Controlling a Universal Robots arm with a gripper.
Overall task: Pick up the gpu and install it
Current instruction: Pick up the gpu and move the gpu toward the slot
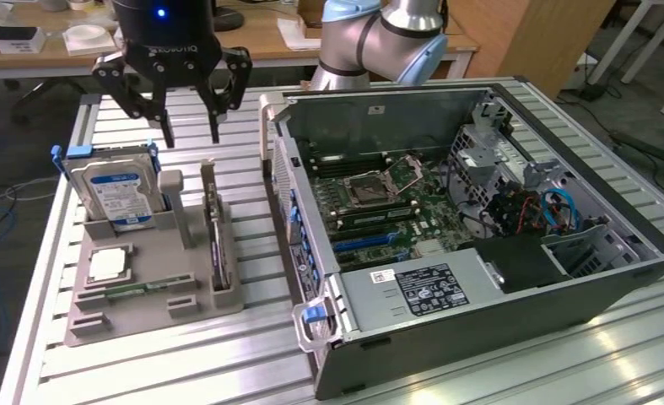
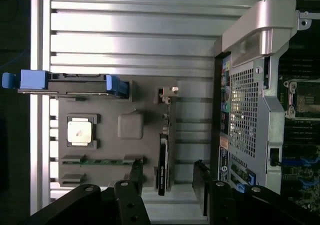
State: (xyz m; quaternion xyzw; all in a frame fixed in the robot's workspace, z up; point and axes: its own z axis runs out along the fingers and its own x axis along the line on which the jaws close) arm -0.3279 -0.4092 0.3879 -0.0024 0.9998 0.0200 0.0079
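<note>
Grey plastic holder point(image 1: 152, 316) on the counter point(image 1: 445, 371), at the exterior view's lower left, carried the gpu point(image 1: 213, 245) edge-on in its slot, untouched. The hand point(image 1: 191, 137) hung released and empty at upper left above it. Pickup and installation in the open computer case point(image 1: 601, 291) were not yet done.

At the top of the exterior view the frame edge cuts off the arm point(image 1: 365, 42) and the upper body of the gripper point(image 1: 191, 135). The gpu point(image 1: 214, 240) stands edge-on in the grey holder point(image 1: 106, 316), its faces hidden. Print on the hard drive point(image 1: 116, 196) label and the power supply point(image 1: 422, 287) sticker is too small to read. In the wrist view the computer case point(image 2: 250, 110) runs off the frame.
</note>
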